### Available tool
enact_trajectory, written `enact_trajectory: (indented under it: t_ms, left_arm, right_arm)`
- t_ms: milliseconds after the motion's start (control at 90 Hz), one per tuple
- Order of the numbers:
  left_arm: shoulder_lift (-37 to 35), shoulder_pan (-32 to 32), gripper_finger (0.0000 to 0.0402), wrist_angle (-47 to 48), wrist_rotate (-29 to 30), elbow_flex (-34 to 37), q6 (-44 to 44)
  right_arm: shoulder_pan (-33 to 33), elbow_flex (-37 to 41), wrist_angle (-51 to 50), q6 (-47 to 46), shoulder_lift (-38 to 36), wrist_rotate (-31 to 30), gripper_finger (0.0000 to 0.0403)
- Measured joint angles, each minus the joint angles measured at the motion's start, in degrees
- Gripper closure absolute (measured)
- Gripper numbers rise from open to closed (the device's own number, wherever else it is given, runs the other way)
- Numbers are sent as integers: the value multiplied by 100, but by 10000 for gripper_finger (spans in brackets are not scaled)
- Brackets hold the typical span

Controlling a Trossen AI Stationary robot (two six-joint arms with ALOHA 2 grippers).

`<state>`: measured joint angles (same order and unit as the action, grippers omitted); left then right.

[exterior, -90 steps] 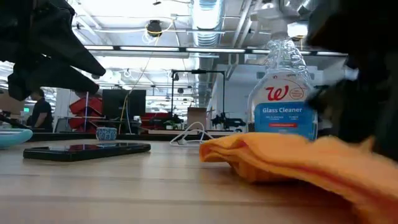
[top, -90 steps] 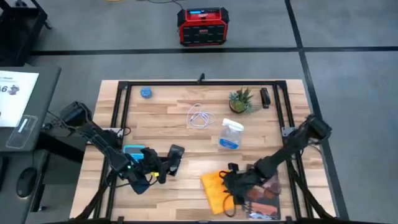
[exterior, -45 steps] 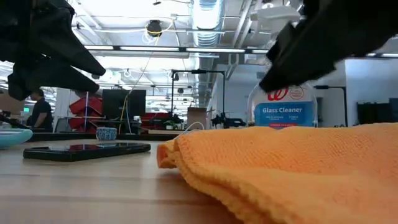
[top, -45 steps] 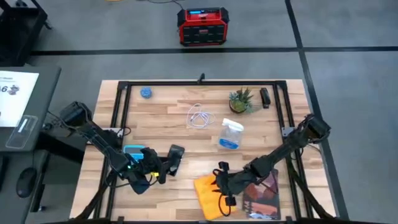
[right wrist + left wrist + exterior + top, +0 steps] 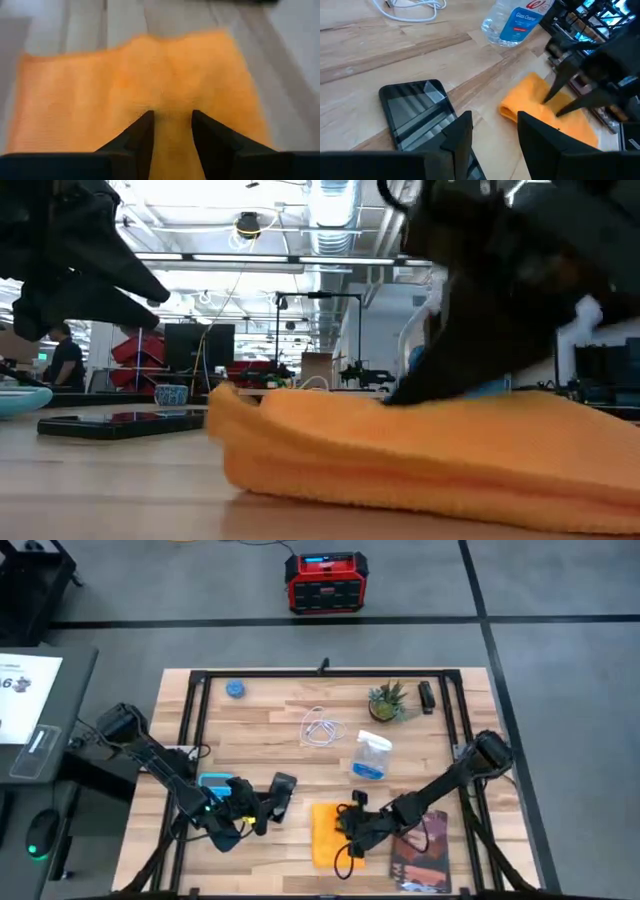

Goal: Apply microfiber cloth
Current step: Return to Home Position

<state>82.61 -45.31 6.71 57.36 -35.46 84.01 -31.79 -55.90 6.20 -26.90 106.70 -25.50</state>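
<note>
The orange microfiber cloth (image 5: pixel 326 835) lies flat on the wooden table near its front edge, and in the low view (image 5: pixel 420 455) it shows folded layers. My right gripper (image 5: pixel 350 825) reaches in from the table's right and is open over the cloth's right part. A black smartphone (image 5: pixel 283 785) lies face up to the left of the cloth. My left gripper (image 5: pixel 492 135) hovers open just near-left of the phone (image 5: pixel 417 112), with nothing between its fingers. My right gripper holds its two fingers apart on the cloth, near the cloth's right edge. The fingers (image 5: pixel 555 92) slant down onto it from the table's right. The cloth stays lying on the table.
A glass cleaner bottle (image 5: pixel 370 755) lies behind the cloth, with a white cable (image 5: pixel 320 728) and a small plant (image 5: pixel 385 702) farther back. A dark reddish book (image 5: pixel 420 855) lies to the cloth's right. A blue calculator (image 5: pixel 213 780) sits under my left arm.
My right gripper has moved toward the table's left edge, dragging the cloth along the table toward the smartphone. The cloth has slid off the book's side and now lies closer to the phone.
</note>
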Motion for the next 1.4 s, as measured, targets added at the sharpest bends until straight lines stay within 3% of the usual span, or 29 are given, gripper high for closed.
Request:
enact_trajectory:
  t_ms: [211, 322, 478, 633, 744, 922, 1033, 1200, 1400]
  left_arm:
    - [-35, -28, 270, -10, 115, -129, -167]
    - [-190, -92, 270, -112, 165, -241, -410]
    - [-635, -111, 270, -816, 126, -266, -1716]
    - [-1254, 231, 288, -1404, -472, -268, -3178]
    - [-1751, 626, 323, -1577, -1010, -267, -4199]
    - [-2819, 1371, 393, -1211, -1672, 26, -4921]
    - [-3705, 1829, 394, -1229, -2135, 615, -4963]
    - [-5014, 2252, 400, -1468, -2301, 1695, -4794]
    - [-5971, 2785, 401, -2044, -2563, 2609, -4801]
  right_arm:
    - [-290, -13, -954, 465, -1057, 27, 278]
    - [-556, -22, -1688, 532, -1691, -239, 265]
    - [-924, 30, -2915, 160, -2491, -329, 253]
    - [-1127, 600, -3137, -325, -3377, -334, 259]
    - [-1231, 1240, -2844, -684, -4148, -423, 270]
    - [-1231, 2547, -1660, -870, -5287, -425, 284]
    - [-1175, 3283, -852, -868, -5861, -246, 290]
    - [-934, 4118, 118, -631, -6526, 69, 301]
    - [-241, 4789, 1277, -28, -7012, 852, 306]
